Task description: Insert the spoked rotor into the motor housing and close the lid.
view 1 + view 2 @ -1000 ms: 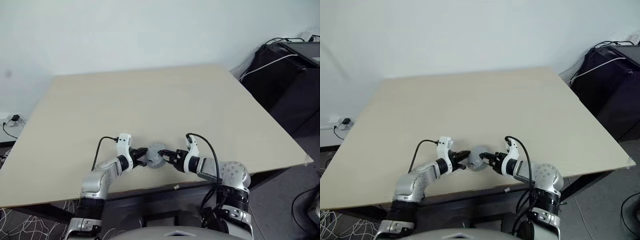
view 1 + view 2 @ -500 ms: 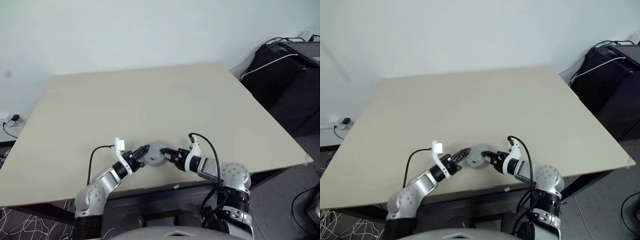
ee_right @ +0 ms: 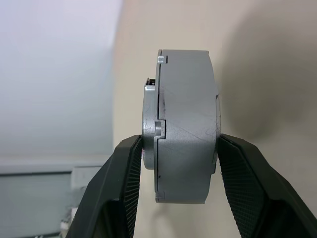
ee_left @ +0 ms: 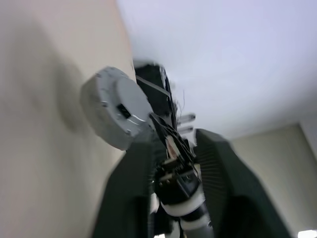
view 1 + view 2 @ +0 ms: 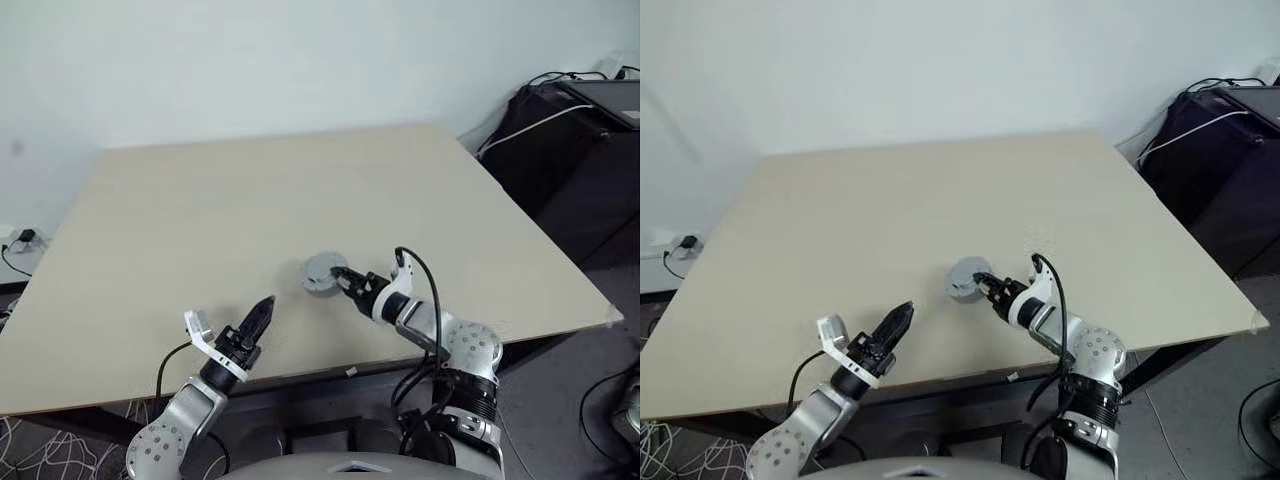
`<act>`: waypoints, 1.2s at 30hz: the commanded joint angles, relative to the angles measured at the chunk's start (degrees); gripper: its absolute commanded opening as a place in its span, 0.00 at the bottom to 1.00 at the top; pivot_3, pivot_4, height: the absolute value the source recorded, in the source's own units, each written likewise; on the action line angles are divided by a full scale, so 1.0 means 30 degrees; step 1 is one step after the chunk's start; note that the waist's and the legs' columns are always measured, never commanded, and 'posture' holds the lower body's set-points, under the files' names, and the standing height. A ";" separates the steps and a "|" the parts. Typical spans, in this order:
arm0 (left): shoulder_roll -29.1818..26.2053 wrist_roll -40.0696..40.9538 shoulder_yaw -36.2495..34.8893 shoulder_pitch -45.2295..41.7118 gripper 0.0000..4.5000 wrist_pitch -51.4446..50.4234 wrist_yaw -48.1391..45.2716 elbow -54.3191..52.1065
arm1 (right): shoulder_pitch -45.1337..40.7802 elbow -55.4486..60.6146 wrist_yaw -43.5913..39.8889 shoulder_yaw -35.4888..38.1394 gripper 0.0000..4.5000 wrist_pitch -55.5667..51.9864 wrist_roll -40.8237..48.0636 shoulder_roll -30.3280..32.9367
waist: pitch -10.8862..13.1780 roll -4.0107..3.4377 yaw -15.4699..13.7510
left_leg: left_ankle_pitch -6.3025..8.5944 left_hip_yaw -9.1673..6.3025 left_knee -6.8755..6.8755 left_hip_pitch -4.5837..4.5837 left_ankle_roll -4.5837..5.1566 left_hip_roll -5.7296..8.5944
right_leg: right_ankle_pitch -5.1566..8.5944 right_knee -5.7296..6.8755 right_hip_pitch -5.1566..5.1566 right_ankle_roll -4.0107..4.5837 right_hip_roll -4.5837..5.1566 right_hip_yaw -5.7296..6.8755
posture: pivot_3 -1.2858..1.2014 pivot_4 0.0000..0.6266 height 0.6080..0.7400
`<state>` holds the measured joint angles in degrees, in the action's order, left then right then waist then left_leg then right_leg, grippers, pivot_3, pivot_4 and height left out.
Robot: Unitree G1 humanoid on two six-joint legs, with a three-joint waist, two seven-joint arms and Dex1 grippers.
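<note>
Beige table (image 5: 300, 190), right end effector (image 5: 343, 277) clamping motor housing (image 5: 322, 273), left end effector (image 5: 262, 309) parted, empty

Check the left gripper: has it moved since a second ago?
Yes. The left gripper has let go of the motor housing and drawn back toward the table's near edge.

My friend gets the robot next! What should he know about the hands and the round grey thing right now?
Right gripper: shut on the grey motor housing, holding it flat just above the table; the lid looks seated on it, seam visible.
Left gripper: holds nothing, set back near the table's front edge, apart from the housing; open or shut is unclear.
Done: assembly appears closed; the rotor is presumably inside.
Left: probably set the housing down and let go.
</note>
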<state>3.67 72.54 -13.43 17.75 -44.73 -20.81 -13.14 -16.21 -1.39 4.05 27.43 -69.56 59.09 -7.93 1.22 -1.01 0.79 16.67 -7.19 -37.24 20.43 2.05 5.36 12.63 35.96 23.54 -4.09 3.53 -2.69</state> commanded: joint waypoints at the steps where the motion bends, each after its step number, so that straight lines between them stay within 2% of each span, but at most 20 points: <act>1: 0.1912 0.1414 0.0200 -0.0292 0.64 0.0661 0.0625 0.0277 | -0.0313 0.1068 0.0199 -0.0580 0.47 0.0621 0.1985 -0.2377 | -0.0001 -0.0001 -0.0016 | -0.0001 0.0001 0.0000 0.0001 -0.0001 0.0002 | -0.0003 -0.0001 -0.0001 0.0006 -0.0001 -0.0001 | 0.52 0.00 1.00; 6: 0.1525 0.2279 0.0617 -0.0730 1.00 0.1013 0.1183 0.1097 | -0.0244 0.1355 0.0893 -0.1470 0.47 0.0864 0.3160 -0.2498 | -0.0001 -0.0001 -0.0021 | -0.0002 0.0003 0.0002 0.0001 -0.0003 0.0004 | 0.0004 -0.0003 0.0007 0.0022 -0.0002 -0.0001 | 0.52 0.00 1.00; 13: 0.1586 0.3725 0.0979 -0.1015 1.00 0.1439 0.1448 0.1804 | 0.0055 0.1574 0.1589 -0.2298 0.47 0.0834 0.4233 -0.2345 | -0.0002 -0.0003 -0.0009 | -0.0003 0.0005 0.0001 0.0001 -0.0004 0.0003 | 0.0006 0.0000 0.0006 0.0034 -0.0006 -0.0001 | 0.52 0.00 1.00; 36: 0.1300 0.4246 0.2042 -0.1016 1.00 0.2837 0.0529 0.1516 | 0.1874 0.1119 0.3667 -0.4380 0.47 -0.1864 0.7422 -0.1927 | -0.0005 0.0000 -0.0020 | -0.0016 0.0046 -0.0005 0.0003 -0.0015 0.0001 | 0.0001 0.0005 -0.0014 0.0061 -0.0010 -0.0024 | 0.52 0.00 1.00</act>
<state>3.48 84.30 -7.60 16.04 -36.91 -18.34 -6.52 -14.36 0.73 15.13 17.86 -75.10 78.28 -6.32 1.21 -1.01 0.73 16.62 -7.04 -37.26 20.45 2.00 5.37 12.63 35.98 23.48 -3.90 3.50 -2.78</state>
